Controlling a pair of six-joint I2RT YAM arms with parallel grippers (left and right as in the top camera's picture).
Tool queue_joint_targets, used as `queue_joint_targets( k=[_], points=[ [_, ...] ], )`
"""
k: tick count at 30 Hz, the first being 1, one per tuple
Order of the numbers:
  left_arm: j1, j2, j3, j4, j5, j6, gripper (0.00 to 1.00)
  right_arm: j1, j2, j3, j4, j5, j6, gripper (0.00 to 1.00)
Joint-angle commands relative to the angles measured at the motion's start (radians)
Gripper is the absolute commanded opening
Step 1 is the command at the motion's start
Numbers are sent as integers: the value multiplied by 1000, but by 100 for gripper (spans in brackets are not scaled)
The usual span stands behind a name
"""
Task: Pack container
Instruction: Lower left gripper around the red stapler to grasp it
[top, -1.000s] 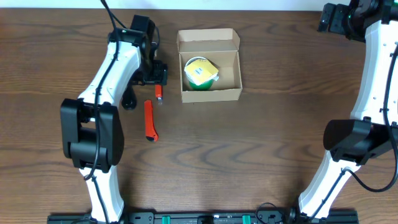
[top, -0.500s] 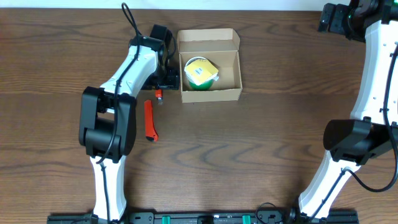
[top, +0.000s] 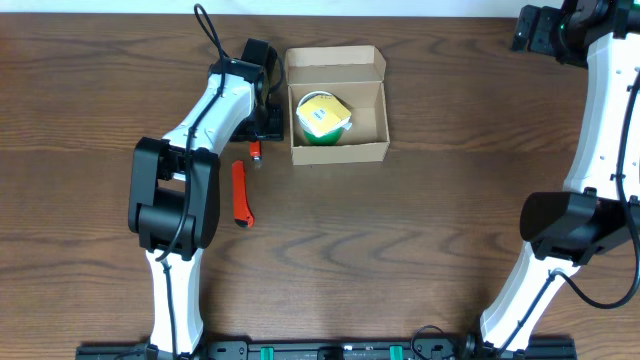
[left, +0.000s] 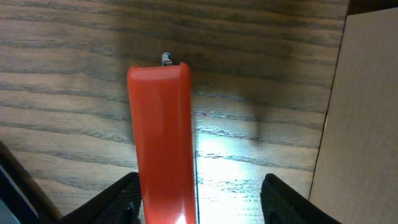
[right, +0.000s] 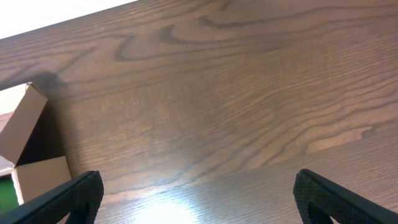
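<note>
The container (top: 337, 105) is an open brown cardboard box with its flap lid folded back; a green and yellow tape roll (top: 322, 118) lies inside. My left gripper (top: 264, 130) hovers just left of the box, over a small red object (top: 256, 152). In the left wrist view that red object (left: 163, 137), with a metal tip at its far end, lies on the table between the open jaws of the left gripper (left: 199, 200), close against the left finger (left: 121, 199) and apart from the right one. The box wall (left: 367, 112) stands to the right. My right gripper (right: 199, 199) is open and holds nothing.
A longer red tool (top: 240, 195) lies on the wooden table below the left gripper. The right arm's gripper (top: 535, 30) is parked high at the far right corner. A corner of the box (right: 25, 143) shows at the left edge of the right wrist view.
The left arm swung right from beside the red items to the box's left wall and now straddles the small red object. Its jaws have narrowed. The right arm has not moved.
</note>
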Motion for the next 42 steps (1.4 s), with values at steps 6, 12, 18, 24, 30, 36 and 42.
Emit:
queue_joint_targets(
  k=[6,12,18,24,30,36,42],
  points=[
    [19,19,19,-2,-45,-2,63,0,5,0,-2,-3,12,99],
    [33,19,17,-2,-41,-2,57,0,5,0,-2,-2,12,99],
    [33,19,17,-2,-37,-2,50,0,5,0,-2,-3,12,99],
    [33,21,16,-5,-37,-2,50,0,5,0,-2,-3,12,99],
    [33,43,16,-19,-29,-10,50,0,5,0,-2,-2,12,99],
    [33,49,16,-24,-29,-10,46,0,5,0,-2,-3,12,99],
    [33,49,16,-24,-29,-10,39,0,5,0,-2,-3,12,99]
  ],
)
